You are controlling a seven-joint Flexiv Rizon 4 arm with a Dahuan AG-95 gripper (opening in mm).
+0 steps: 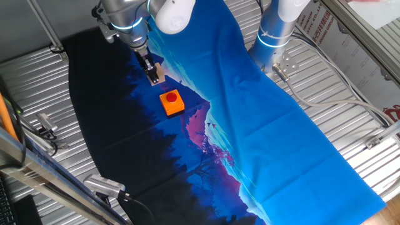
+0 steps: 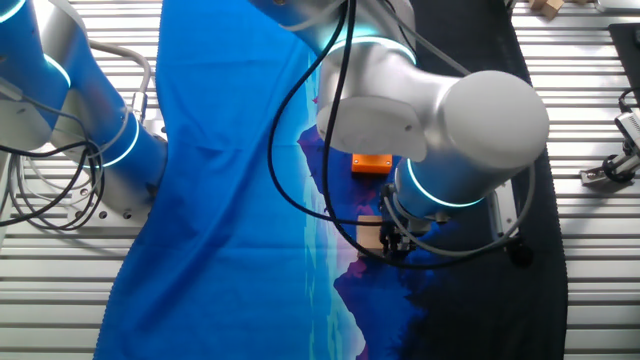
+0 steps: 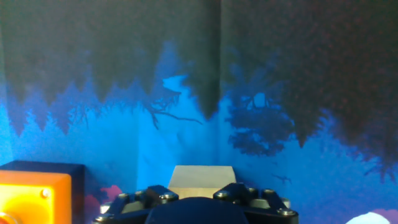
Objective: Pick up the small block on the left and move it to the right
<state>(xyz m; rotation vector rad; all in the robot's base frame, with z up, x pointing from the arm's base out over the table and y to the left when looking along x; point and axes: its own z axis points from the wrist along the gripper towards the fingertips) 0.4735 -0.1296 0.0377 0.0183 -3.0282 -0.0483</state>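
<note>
The small block (image 1: 160,76) is a plain light-tan wooden cube sitting between my gripper's (image 1: 154,77) fingers, low over the blue-and-black printed cloth (image 1: 250,125). In the hand view the block (image 3: 203,176) fills the gap between the two black fingertips (image 3: 163,196), which press on its sides. In the other fixed view the block (image 2: 370,233) shows just left of the gripper (image 2: 392,240) under the arm's big wrist. The orange block with a red round top (image 1: 172,102) stands close by on the cloth.
The orange block also shows at the hand view's lower left (image 3: 34,196) and partly behind the arm in the other fixed view (image 2: 372,163). A second arm's base (image 1: 275,37) stands on the ribbed metal table (image 1: 350,81). Cables and clamps lie along the table edges.
</note>
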